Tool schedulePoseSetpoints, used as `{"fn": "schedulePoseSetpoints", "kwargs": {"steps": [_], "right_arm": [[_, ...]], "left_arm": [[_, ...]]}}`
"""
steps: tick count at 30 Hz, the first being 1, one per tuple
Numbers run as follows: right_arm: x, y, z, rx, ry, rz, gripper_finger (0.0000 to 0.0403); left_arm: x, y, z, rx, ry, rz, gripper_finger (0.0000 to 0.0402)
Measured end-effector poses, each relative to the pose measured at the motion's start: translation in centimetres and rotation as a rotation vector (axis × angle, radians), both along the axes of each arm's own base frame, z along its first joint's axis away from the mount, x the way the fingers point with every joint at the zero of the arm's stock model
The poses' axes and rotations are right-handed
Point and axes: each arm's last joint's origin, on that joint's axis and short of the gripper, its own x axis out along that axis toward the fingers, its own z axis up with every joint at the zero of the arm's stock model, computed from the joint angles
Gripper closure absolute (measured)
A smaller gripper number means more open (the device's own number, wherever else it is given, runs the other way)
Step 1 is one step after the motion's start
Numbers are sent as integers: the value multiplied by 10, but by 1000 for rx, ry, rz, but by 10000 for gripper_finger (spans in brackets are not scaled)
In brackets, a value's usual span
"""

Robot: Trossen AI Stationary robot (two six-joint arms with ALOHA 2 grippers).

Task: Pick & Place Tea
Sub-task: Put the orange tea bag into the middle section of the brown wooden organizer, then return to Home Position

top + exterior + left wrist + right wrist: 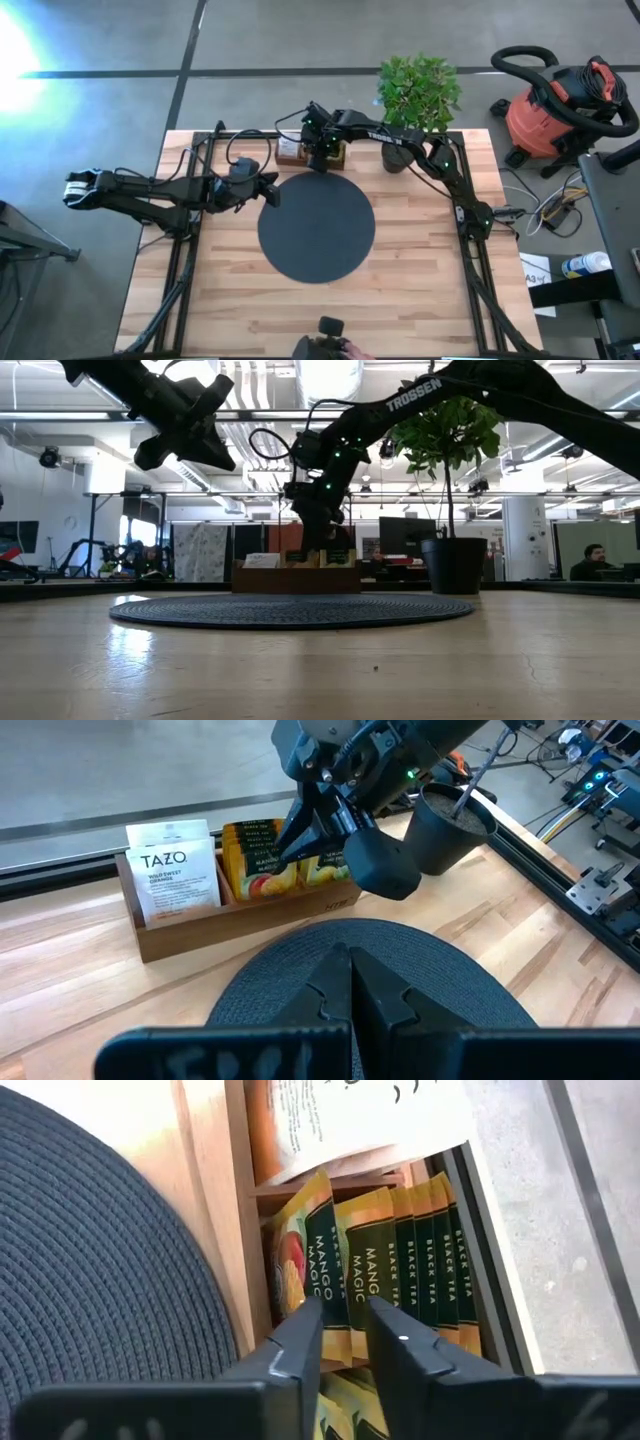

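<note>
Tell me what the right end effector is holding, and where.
Nothing is lifted yet: the right end effector straddles the top edge of a yellow tea packet standing in the wooden box.

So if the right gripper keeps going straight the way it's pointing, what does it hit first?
Most likely the yellow tea sachets standing in the wooden box; the right gripper has its fingers slightly parted right over one.

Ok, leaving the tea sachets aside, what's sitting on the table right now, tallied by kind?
Black mat: 1
Wooden box: 1
Potted plant: 1
Total: 3
</note>
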Motion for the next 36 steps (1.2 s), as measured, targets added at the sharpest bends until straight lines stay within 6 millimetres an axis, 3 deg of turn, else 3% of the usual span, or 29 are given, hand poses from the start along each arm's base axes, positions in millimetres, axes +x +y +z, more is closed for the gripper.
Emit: {"fn": "schedulePoseSetpoints", "kwargs": {"steps": [11, 18, 23, 30, 33, 36], "right_arm": [[-1, -2, 6, -65, 11, -82, 248], [-6, 8, 44, -78, -66, -47, 240], [-17, 32, 68, 132, -110, 97, 251], [-29, 84, 59, 213, 36, 213, 270], [-43, 106, 67, 210, -11, 222, 281], [-72, 121, 69, 223, -62, 161, 295]], "left_arm": [[0, 0, 0, 0, 0, 0, 401], [0, 0, 0, 7, 8, -4, 401], [0, 0, 0, 24, 23, -12, 401], [-1, 1, -1, 44, 48, -14, 401], [-1, 1, -1, 45, 48, -14, 401], [-1, 1, -1, 45, 47, -12, 401]]}}
